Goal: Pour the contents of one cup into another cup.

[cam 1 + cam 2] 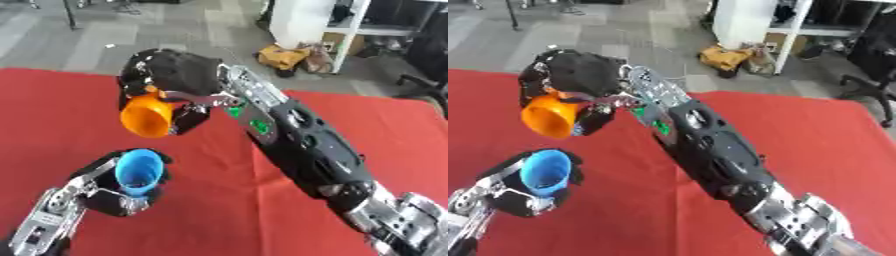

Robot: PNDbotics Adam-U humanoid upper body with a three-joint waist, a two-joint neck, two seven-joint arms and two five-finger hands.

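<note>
Nearest the camera, the left hand [105,192] is seen low at the left, its fingers curled round a blue cup [140,171] that is held mouth-up and slightly tilted above the red tablecloth [367,130]. Above and just beyond those fingers, the right hand [171,75] is closed round an orange cup [146,117], reached in across the cloth on a long black and silver arm. The orange cup is tipped steeply: its long axis runs from the base, buried in the right fingers, down and forward to a mouth turned toward the blue cup. The two cups are kept apart, the orange rim lying above the blue rim and a little to the far side. No contents can be made out in the orange cup, but dark specks show at the bottom of the blue one. Nothing is seen flowing, and the orange mouth is held still above the blue opening and a little to the far side of it.
</note>
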